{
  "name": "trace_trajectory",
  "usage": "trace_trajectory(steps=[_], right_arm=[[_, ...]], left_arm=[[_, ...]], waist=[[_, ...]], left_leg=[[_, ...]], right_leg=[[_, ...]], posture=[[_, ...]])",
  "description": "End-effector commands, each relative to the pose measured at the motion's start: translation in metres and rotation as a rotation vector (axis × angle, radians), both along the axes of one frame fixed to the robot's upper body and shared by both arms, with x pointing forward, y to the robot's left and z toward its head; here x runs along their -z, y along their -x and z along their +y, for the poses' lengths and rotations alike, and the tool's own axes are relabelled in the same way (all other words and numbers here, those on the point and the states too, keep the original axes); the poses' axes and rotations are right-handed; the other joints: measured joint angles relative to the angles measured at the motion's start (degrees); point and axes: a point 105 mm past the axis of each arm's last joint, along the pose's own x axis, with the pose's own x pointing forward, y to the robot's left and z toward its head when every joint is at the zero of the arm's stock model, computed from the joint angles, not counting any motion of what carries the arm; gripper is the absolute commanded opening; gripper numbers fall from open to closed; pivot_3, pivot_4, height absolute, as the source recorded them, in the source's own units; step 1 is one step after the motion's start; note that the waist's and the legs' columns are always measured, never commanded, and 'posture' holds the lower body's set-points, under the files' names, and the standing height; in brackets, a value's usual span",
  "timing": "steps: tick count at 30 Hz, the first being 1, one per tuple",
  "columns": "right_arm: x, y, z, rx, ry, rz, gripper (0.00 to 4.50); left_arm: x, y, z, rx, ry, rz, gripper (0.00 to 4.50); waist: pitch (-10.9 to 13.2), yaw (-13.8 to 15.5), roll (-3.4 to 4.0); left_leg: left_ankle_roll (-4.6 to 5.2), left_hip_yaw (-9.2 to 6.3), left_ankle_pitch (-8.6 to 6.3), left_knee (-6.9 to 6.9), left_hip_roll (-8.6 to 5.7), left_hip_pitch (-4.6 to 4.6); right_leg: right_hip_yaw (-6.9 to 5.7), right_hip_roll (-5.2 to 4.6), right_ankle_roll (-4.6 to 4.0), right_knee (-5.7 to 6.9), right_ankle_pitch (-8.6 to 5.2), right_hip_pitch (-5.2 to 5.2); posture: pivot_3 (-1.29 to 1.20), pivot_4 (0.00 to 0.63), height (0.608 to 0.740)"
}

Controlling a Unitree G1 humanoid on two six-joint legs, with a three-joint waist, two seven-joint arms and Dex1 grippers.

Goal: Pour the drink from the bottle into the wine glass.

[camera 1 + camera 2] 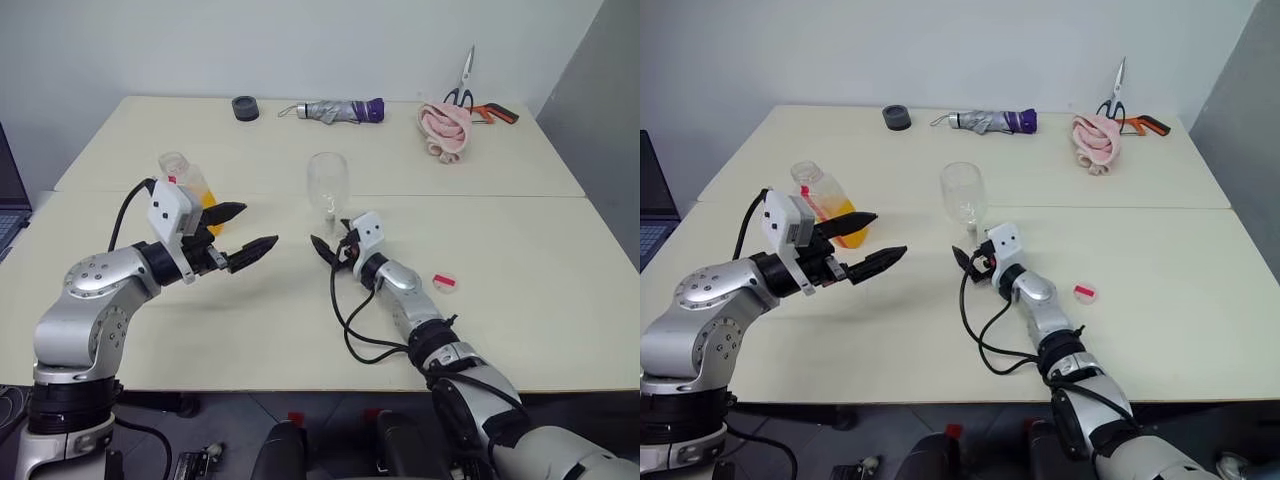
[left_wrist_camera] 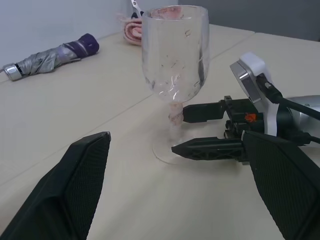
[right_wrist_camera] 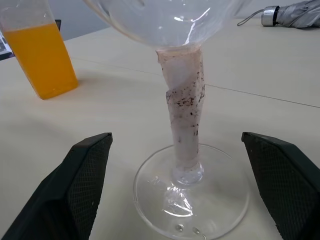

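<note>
The wine glass [image 1: 327,182] stands upright and empty at the middle of the table. My right gripper [image 1: 332,243] is open at its base, one finger on each side of the stem [image 3: 184,115], touching neither stem nor foot. The bottle [image 1: 183,178] stands to the left with no cap on its neck, and the orange drink [image 3: 45,60] fills its lower part. My left gripper [image 1: 260,225] is open and empty, raised just in front of the bottle and pointing toward the glass [image 2: 175,50].
A small red-and-white cap [image 1: 445,282] lies on the table to the right of my right arm. Along the far edge lie a black round object [image 1: 245,108], a folded umbrella [image 1: 335,110], a pink cloth [image 1: 447,130] and scissors [image 1: 465,85]. A laptop [image 1: 8,200] sits at the left.
</note>
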Motion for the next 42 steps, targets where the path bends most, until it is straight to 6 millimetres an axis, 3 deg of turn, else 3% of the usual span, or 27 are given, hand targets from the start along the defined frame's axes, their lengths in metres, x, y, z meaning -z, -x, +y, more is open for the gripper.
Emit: trace_trajectory(steps=[1,7,15,19,26,33,42], right_arm=[[-0.008,0.003,-0.003,-0.013,-0.007,-0.026,4.48],[-0.009,0.017,-0.024,-0.037,0.039,-0.048,4.48],[-0.017,0.053,-0.040,-0.156,0.120,-0.056,4.48],[-0.024,0.074,-0.047,-0.238,0.150,-0.040,4.48],[-0.036,0.119,-0.064,-0.407,0.242,-0.029,4.48],[-0.056,0.137,-0.065,-0.487,0.228,-0.032,4.48],[-0.068,0.139,-0.065,-0.508,0.216,-0.037,4.48]], left_arm=[[-0.018,0.002,-0.002,0.008,0.019,-0.079,4.50],[-0.021,0.000,-0.001,-0.008,0.073,-0.085,4.50],[0.004,0.000,0.008,-0.088,0.067,-0.040,4.50],[0.027,0.000,0.021,-0.167,0.010,0.003,4.50],[0.060,-0.010,0.070,-0.493,0.008,0.016,4.50],[0.052,-0.023,0.084,-0.584,0.062,-0.034,4.50],[0.042,-0.032,0.097,-0.646,0.082,-0.069,4.50]], waist=[[0.00,0.00,0.00],[0.00,0.17,0.00],[0.00,0.08,0.00],[0.00,0.16,0.00],[0.00,0.64,0.00],[0.00,1.21,-0.04],[-0.01,1.33,-0.05]], left_leg=[[0.00,0.00,0.00,0.00,0.00,-0.01],[0.00,-0.01,0.00,0.02,-0.02,-0.04],[0.00,-0.01,0.00,-0.01,0.02,-0.02],[0.01,0.00,0.00,0.00,0.00,-0.03],[0.01,-0.04,-0.01,0.02,-0.01,-0.05],[0.01,-0.09,-0.01,0.05,-0.01,-0.05],[0.01,-0.08,-0.01,0.05,-0.02,-0.05]], right_leg=[[0.00,0.00,0.00,0.00,0.00,0.00],[-0.01,-0.02,0.01,-0.02,0.00,0.00],[0.01,0.02,0.01,-0.02,-0.01,-0.01],[0.01,0.01,0.02,-0.04,-0.02,-0.01],[-0.03,0.01,0.03,-0.08,-0.03,0.01],[-0.08,0.02,0.04,-0.08,-0.02,0.04],[-0.08,0.01,0.04,-0.09,-0.02,0.05]], posture=[[0.00,0.150,0.740],[0.00,0.150,0.740],[0.00,0.150,0.740],[0.00,0.150,0.740],[0.00,0.150,0.740],[0.00,0.150,0.740],[0.00,0.150,0.740]])
